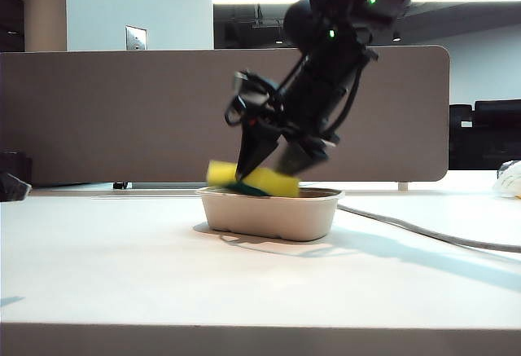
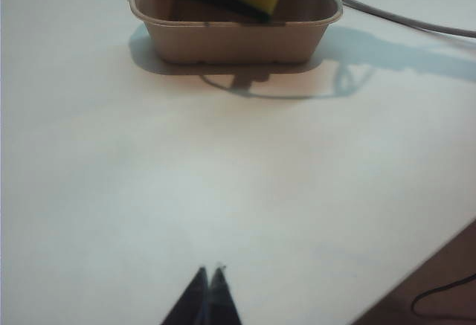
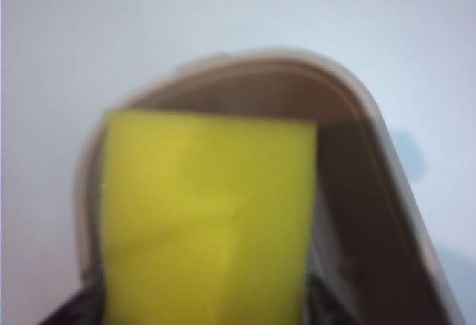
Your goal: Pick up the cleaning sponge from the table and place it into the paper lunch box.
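Right gripper (image 1: 277,159) was releasing the yellow sponge (image 1: 254,179) over the paper lunch box (image 1: 269,213).
Sponge was foam, rectangular, thin dark green layer underneath, tilted, partly above the rim at the box's left end. Box was beige pulp, oblong, rounded corners, rolled rim. Left gripper (image 2: 208,277) hung low over bare counter (image 1: 122,266), tips together, well apart from box. Counter white, smooth; grey-brown divider panel (image 1: 122,112) behind; grey cable (image 1: 423,230) trailing right.

No writing to read anywhere: no text, label, brand, number or sign shows on anything in any of the three views.
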Controlling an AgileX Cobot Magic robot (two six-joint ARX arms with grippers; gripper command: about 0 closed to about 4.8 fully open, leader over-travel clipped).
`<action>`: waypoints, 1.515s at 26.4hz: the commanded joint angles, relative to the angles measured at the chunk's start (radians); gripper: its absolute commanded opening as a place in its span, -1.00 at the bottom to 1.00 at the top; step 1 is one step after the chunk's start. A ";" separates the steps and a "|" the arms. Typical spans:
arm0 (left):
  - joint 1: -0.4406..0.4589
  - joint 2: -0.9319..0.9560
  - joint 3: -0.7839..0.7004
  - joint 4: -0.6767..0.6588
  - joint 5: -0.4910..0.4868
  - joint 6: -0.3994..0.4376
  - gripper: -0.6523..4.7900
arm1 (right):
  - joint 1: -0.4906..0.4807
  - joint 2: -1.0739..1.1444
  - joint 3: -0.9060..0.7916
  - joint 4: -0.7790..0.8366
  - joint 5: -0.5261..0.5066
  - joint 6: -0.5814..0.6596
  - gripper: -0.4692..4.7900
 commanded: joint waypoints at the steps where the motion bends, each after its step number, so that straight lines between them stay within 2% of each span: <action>1: 0.000 0.000 0.001 0.012 0.000 0.001 -0.78 | 0.003 -0.006 0.011 0.006 0.027 -0.006 0.28; 3: 0.000 0.000 0.001 0.012 0.000 0.001 -0.78 | 0.002 -0.015 0.011 -0.005 0.026 -0.005 0.47; 9: 0.001 0.000 0.001 0.012 0.000 0.001 -0.78 | 0.000 -0.090 0.011 0.023 0.027 -0.005 0.47; 11: 0.001 0.000 0.001 0.012 0.000 0.001 -0.78 | -0.002 -0.132 0.011 0.028 0.027 -0.005 0.67; 12: 0.003 0.000 0.001 0.012 0.000 0.001 -0.78 | -0.002 -0.162 0.011 0.022 0.027 -0.005 0.68; 13: 0.010 -0.001 0.001 0.012 0.001 0.001 -0.78 | -0.002 -0.177 0.011 0.011 0.026 -0.005 0.63; 14: 0.045 -0.001 0.001 0.012 0.014 0.001 -0.78 | -0.002 -0.211 0.011 -0.025 0.023 -0.005 -0.05; 15: 0.070 -0.001 0.001 0.012 0.023 0.001 -0.78 | -0.002 -0.227 0.010 -0.046 0.022 -0.005 -0.58; 16: 0.143 -0.006 0.001 0.011 0.027 0.001 -0.78 | -0.002 -0.262 0.008 -0.092 0.019 -0.005 -0.82; 17: 0.180 -0.011 0.001 0.011 0.027 0.001 -0.78 | -0.002 -0.282 0.005 -0.116 0.019 -0.005 -0.86; 18: 0.271 -0.031 0.001 0.012 0.026 0.001 -0.78 | 0.000 -0.315 0.004 -0.154 0.019 -0.005 -0.86; 22: 0.507 -0.124 0.001 0.012 0.023 0.001 -0.78 | 0.013 -0.415 -0.033 -0.184 0.020 -0.005 -0.86; 24: 0.568 -0.155 0.001 0.012 0.023 0.001 -0.78 | 0.018 -0.467 -0.084 -0.141 0.025 -0.005 -0.86; 31: 0.584 -0.186 0.001 0.012 0.025 0.001 -0.78 | 0.018 -0.668 -0.382 0.151 0.106 0.089 -0.86; 34: 0.585 -0.186 0.001 0.012 0.024 0.001 -0.78 | 0.018 -0.778 -0.531 0.300 0.195 0.103 -0.86; 38: 0.584 -0.186 0.001 0.012 0.024 0.001 -0.78 | 0.018 -0.896 -0.660 0.348 0.379 0.108 -0.86; 40: 0.584 -0.186 0.001 0.012 0.024 0.001 -0.78 | 0.018 -0.918 -0.683 0.302 0.406 0.107 -0.85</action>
